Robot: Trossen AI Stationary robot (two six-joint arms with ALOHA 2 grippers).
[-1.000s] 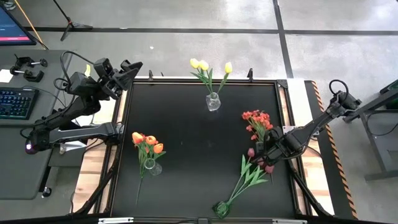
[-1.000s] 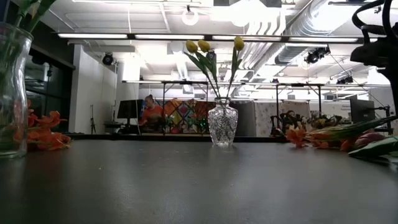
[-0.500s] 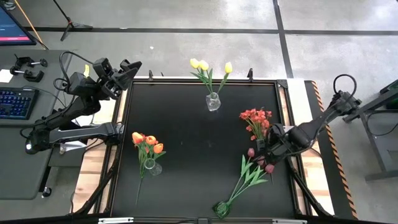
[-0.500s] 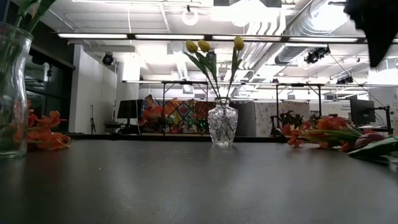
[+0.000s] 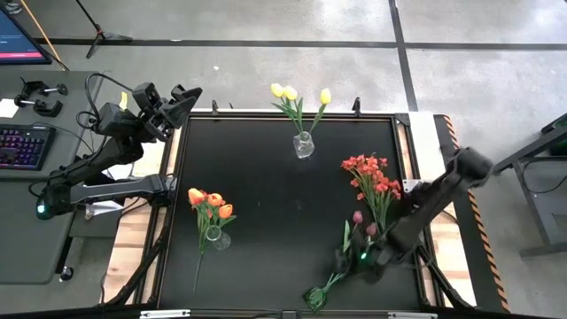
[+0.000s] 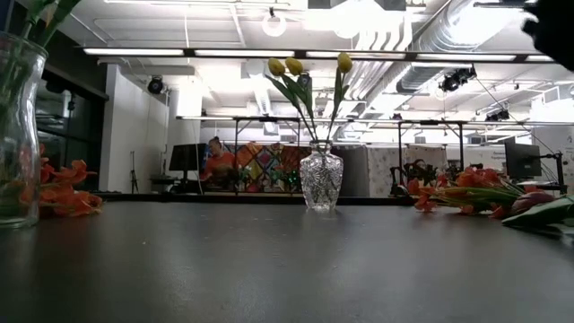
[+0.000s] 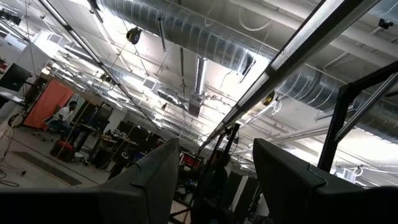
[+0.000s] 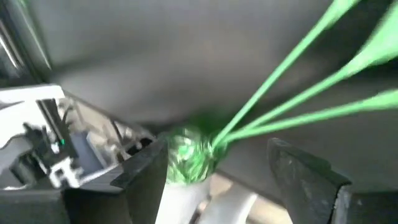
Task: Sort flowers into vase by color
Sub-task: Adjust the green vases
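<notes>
A: Tulips, maroon ones, lay on the table's right front; your right gripper hovered spread over their stems.

B: You risked snagging leaves, scattering the bunch. Left gripper waited, spread.

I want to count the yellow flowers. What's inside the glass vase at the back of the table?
The vase holds three yellow tulips on green stems. Through the glass in the low view no water can be made out.
</notes>
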